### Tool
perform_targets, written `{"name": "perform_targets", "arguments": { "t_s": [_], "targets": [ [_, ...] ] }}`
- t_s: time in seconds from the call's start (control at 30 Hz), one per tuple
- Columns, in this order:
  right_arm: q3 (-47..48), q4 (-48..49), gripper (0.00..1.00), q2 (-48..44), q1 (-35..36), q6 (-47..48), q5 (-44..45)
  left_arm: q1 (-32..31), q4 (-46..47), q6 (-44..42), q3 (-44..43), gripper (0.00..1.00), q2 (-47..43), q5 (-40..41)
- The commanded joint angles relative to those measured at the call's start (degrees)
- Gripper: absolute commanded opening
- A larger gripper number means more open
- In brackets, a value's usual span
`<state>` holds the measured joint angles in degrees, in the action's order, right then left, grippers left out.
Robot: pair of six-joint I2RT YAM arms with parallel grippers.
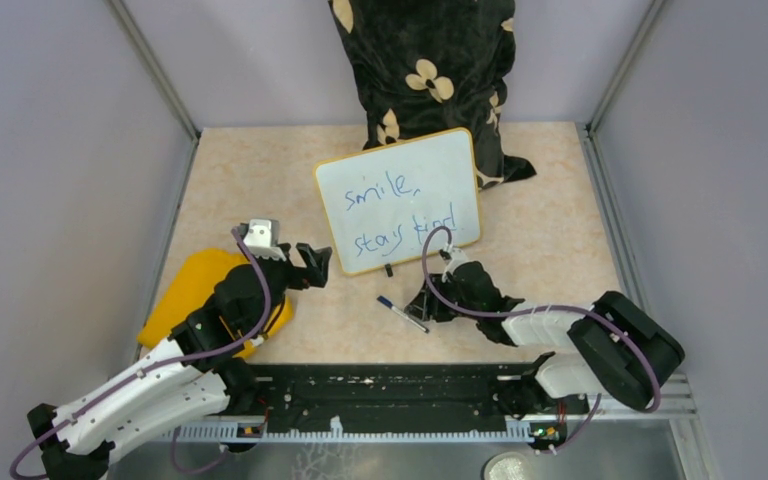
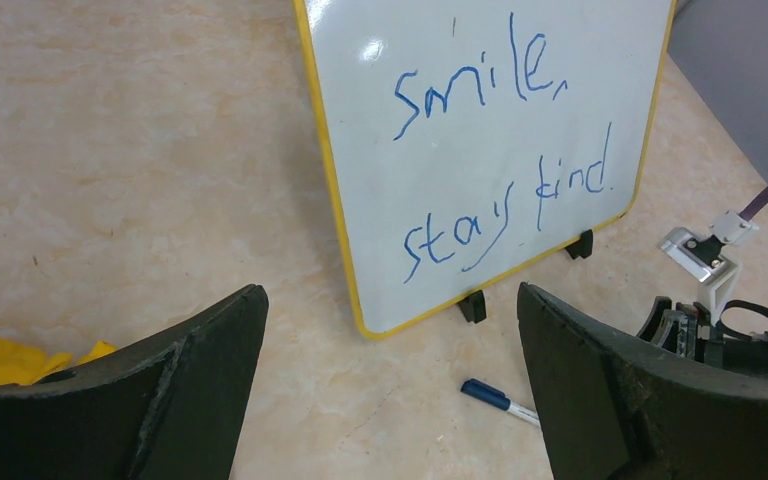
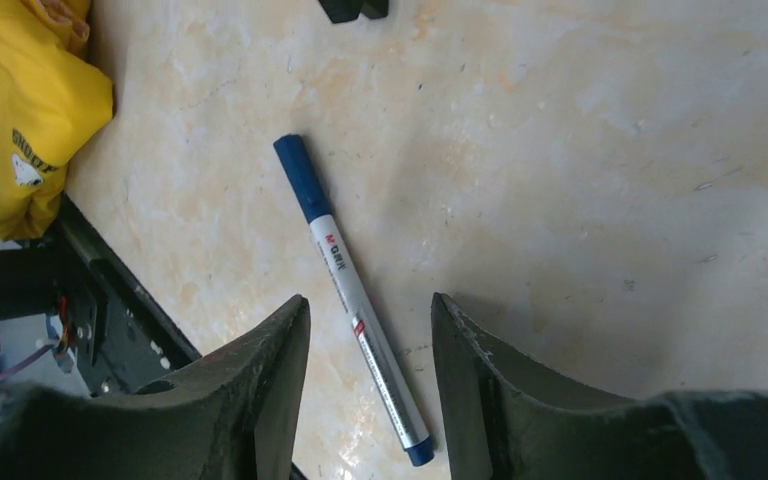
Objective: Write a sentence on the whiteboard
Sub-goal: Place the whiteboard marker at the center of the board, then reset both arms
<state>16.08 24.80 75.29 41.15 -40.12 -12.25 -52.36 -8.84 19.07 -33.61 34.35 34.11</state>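
Note:
The whiteboard (image 1: 400,195) (image 2: 480,150) stands tilted at the back middle of the table, leaning on its two black feet. The sentence (image 1: 390,210) (image 2: 500,170) is on it in blue marker, in two lines: "smile, stay kind". A blue-capped marker (image 1: 402,314) (image 2: 500,400) (image 3: 350,290) lies flat on the table in front of the board. My right gripper (image 1: 430,305) (image 3: 369,297) is open just over the marker's rear half, with a gap on each side of it. My left gripper (image 1: 322,265) (image 2: 390,300) is wide open with nothing in it, left of the board.
A yellow cloth (image 1: 190,290) (image 2: 10,360) (image 3: 20,100) lies at the left under my left arm. A black floral cloth hangs behind the board. The black base rail (image 1: 390,400) runs along the near edge. Grey walls enclose the table.

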Motion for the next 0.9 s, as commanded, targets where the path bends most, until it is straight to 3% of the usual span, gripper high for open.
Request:
{"name": "perform_targets", "arguments": {
  "t_s": [0.0,0.27,0.53,0.87],
  "targets": [
    [-1.4,-2.7,0.51,-1.9,-2.2,1.1,4.0,-0.1,-1.0,-1.4,-0.9,0.99,-0.2,1.6],
    [-3.7,-8.2,0.63,-8.8,-8.3,2.2,5.2,0.0,-2.1,0.5,-1.1,0.99,0.1,2.0],
    [-2.4,-19.5,0.75,-22.0,-10.6,3.9,11.8,0.0,-4.6,4.3,-3.0,0.99,3.2,5.0],
    [7.9,-35.7,0.84,-35.8,-10.5,4.1,30.2,0.0,-15.0,27.7,-6.5,0.99,9.0,12.4]
  ]
}}
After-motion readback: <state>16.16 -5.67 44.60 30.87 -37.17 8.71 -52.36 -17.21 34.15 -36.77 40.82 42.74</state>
